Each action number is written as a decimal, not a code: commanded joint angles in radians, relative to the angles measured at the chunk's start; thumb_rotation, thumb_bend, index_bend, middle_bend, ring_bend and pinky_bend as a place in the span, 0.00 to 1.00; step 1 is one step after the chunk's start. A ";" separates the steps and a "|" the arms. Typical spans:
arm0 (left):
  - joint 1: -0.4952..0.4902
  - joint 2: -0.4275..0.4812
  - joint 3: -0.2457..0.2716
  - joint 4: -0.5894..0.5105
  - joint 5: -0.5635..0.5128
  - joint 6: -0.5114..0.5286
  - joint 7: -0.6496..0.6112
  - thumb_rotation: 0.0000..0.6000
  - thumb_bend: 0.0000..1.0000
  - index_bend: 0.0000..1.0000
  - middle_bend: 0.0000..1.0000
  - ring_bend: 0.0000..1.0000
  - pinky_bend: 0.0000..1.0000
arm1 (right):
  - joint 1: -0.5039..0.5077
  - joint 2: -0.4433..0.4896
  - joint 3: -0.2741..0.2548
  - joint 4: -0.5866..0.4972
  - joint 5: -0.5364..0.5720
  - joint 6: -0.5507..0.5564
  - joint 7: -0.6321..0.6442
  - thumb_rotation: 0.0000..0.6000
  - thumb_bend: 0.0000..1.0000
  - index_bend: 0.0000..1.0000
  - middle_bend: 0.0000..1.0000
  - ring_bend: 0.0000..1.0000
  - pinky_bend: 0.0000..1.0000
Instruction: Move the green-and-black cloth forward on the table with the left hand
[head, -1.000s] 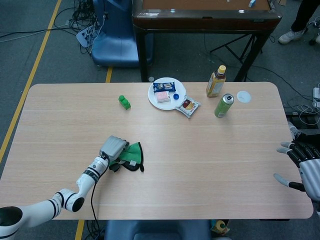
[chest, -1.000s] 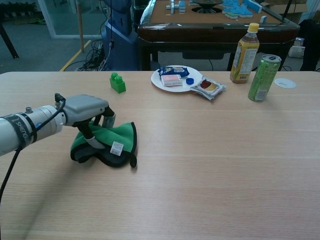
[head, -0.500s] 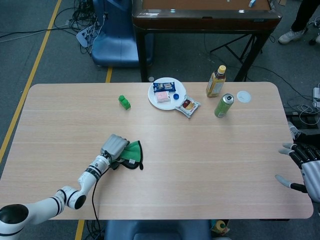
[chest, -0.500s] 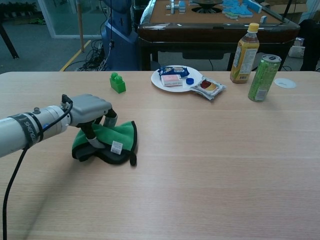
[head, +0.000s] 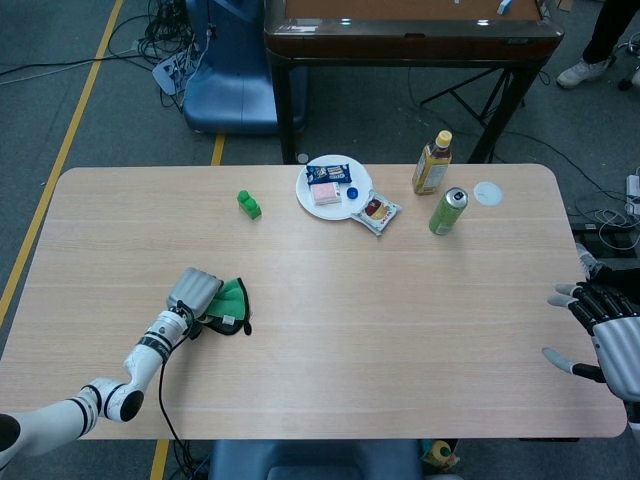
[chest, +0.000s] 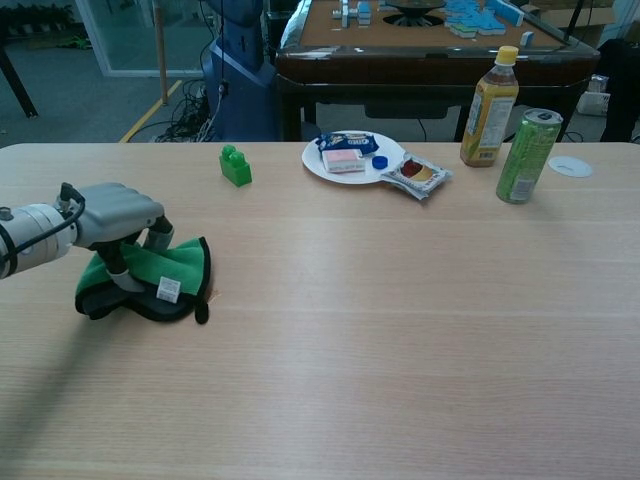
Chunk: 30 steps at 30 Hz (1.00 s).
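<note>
Left hand (chest: 118, 212) fingers (chest: 118, 262) pinch the cloth (chest: 160, 280) under them on the surface (chest: 400, 320); right hand (head: 600, 325) fingers spread.

Pale wooden table (head: 400, 300) on a grey floor (head: 90, 60). Beyond its far edge, a dark brown table (head: 410, 40) with black legs. Left of that, a blue base (head: 225, 95) and tangled cables (head: 165, 40). Yellow floor line (head: 70, 140) running left of the pale table.

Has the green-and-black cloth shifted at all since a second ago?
Yes. The green-and-black cloth has slid toward the table's left edge with the left hand on it; in the head view it now sits below the green block and slightly to its left.
</note>
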<state>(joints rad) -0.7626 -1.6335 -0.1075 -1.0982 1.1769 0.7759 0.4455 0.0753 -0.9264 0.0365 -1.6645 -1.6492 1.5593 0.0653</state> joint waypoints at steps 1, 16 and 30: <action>-0.007 -0.011 -0.005 -0.008 0.001 0.005 -0.008 1.00 0.14 0.51 0.53 0.52 0.69 | -0.001 0.000 0.000 0.002 0.002 0.000 0.002 1.00 0.16 0.32 0.27 0.19 0.19; -0.055 -0.044 0.020 -0.110 0.033 -0.025 -0.001 1.00 0.14 0.50 0.53 0.52 0.69 | -0.019 0.007 -0.002 0.008 0.010 0.019 0.010 1.00 0.16 0.32 0.27 0.19 0.19; -0.052 0.031 0.066 -0.254 0.004 -0.009 0.074 1.00 0.14 0.50 0.53 0.52 0.70 | -0.010 0.002 0.001 0.000 0.006 0.008 0.000 1.00 0.16 0.32 0.27 0.19 0.20</action>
<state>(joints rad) -0.8143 -1.5945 -0.0407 -1.3671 1.1807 0.7548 0.5150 0.0654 -0.9240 0.0370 -1.6640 -1.6434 1.5675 0.0651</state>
